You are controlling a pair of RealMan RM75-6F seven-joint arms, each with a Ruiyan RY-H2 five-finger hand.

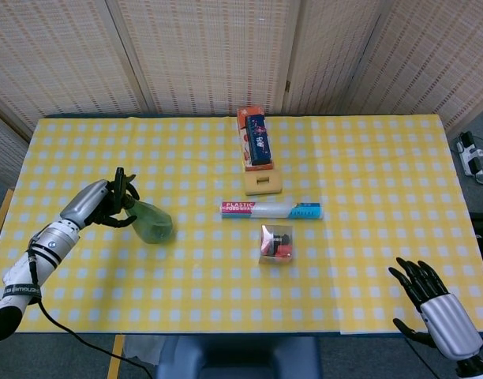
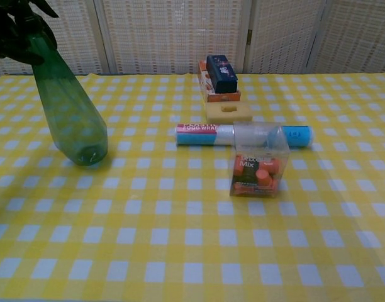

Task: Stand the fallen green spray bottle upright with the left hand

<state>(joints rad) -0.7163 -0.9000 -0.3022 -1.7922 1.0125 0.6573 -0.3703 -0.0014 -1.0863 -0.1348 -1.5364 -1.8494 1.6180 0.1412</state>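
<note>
Yellow checked tablecloth (image 1: 368, 260) over table; woven screens (image 1: 210, 55) behind. Mid-table, back to front: orange box (image 1: 248, 136) w/ dark blue pack (image 1: 258, 140) on top, yellow sponge (image 1: 263, 181) just in front, plastic-wrap roll (image 1: 271, 210) lying crosswise. Clear box (image 1: 276, 243) w/ orange-red pieces nearest, just in front of roll.

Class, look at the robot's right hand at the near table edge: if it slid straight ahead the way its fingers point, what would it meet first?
The right hand points toward the table's back edge. Likely first: the woven screen behind the table, though the hand's height is unclear.
</note>
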